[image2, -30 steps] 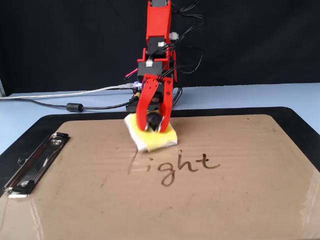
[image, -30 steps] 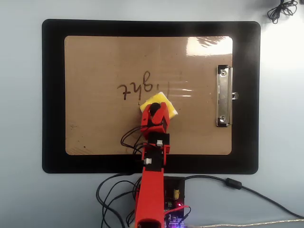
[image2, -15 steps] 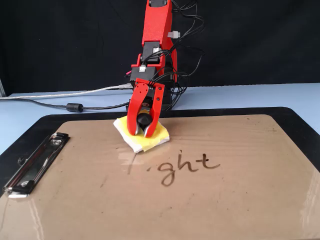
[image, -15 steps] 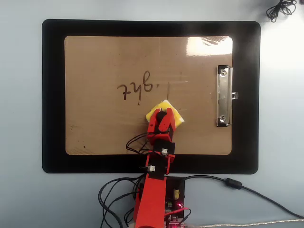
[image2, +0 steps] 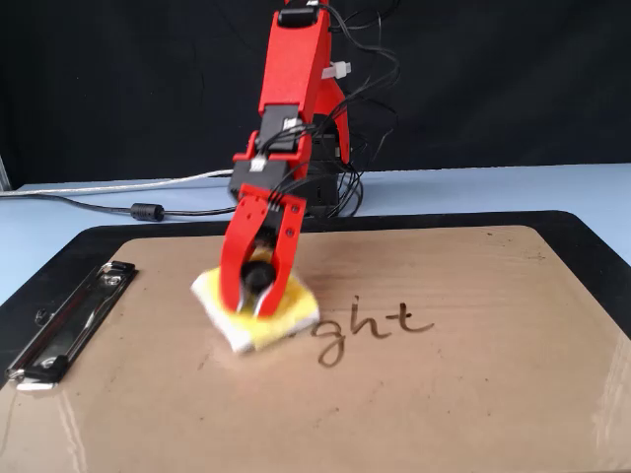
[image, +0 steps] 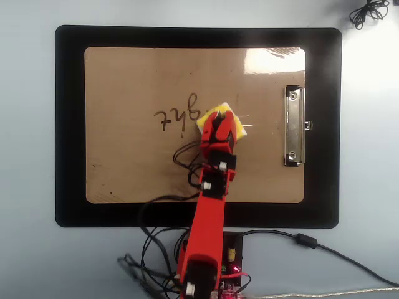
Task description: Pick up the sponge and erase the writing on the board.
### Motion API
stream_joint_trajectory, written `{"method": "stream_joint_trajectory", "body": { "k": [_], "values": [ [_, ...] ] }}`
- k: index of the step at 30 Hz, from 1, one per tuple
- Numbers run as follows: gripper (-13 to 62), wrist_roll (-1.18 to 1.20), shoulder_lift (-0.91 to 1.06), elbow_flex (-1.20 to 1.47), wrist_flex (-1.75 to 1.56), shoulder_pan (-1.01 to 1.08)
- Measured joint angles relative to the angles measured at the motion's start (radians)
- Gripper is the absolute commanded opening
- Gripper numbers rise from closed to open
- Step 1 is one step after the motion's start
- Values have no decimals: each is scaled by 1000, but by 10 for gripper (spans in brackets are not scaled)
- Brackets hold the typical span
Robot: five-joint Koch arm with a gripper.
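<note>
Overhead view: red arm reached from bottom edge up over the clipboard, which lay on a black mat on the pale blue surface. Pincer sat atop the yellow sponge, w/ sponge flat on the board approx. mid-board, just right of the writing; letters "ght" were legible, upside down in this view. Silver clip was at the board's right end, well apart from sponge. Cables trailed near arm base. Fixed view: pincer was clamped on the sponge's black knob, one red finger each side. Sponge pressed on the board, touching the left end of the writing. Clip was at far left. Black backdrop behind.
</note>
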Motion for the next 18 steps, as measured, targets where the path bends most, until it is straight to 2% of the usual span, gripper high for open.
{"method": "stream_joint_trajectory", "body": {
  "k": [4, 6, 9, 11, 14, 16, 18],
  "values": [
    [-78, -2, 434, 396, 25, 9],
    [-78, -14, 480, 431, 23, 5],
    [-78, -25, 327, 273, 25, 5],
    [-78, -29, 77, -14, 17, 3],
    [-78, -32, -173, -256, -43, 5],
    [-78, -37, -192, -258, -71, 6],
    [-78, -52, -126, -129, -87, 6]
  ]
}}
